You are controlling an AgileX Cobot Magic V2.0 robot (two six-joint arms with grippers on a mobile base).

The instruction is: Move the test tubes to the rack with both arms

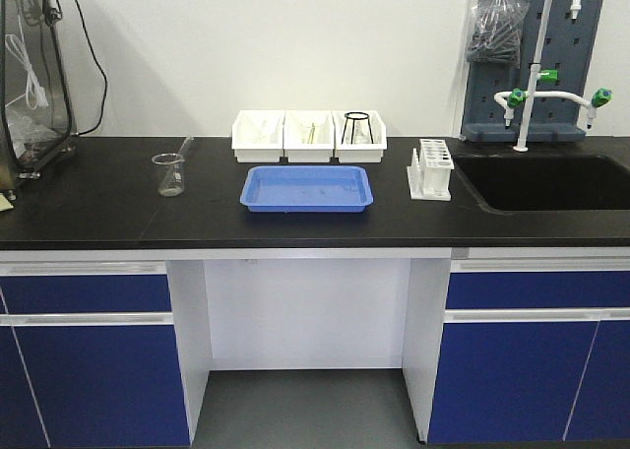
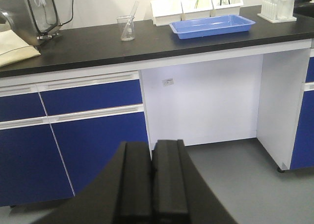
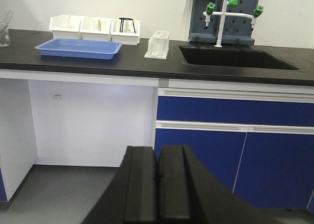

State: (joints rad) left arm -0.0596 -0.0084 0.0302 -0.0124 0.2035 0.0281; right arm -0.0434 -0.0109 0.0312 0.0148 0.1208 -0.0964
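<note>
The left gripper (image 2: pixel 152 184) and right gripper (image 3: pixel 158 184) each have their fingers pressed together on nothing, low down and well below the tray (image 1: pixel 307 189). The rack (image 1: pixel 431 170) stands just right of the tray, three bins (image 1: pixel 258 154) sit just behind it, and a beaker (image 1: pixel 169 173) is to its left. The test tubes are too small to make out for sure.

The white rack (image 1: pixel 430 170) stands upright on the table (image 1: pixel 98 203); no test tubes seem to stand in it.
</note>
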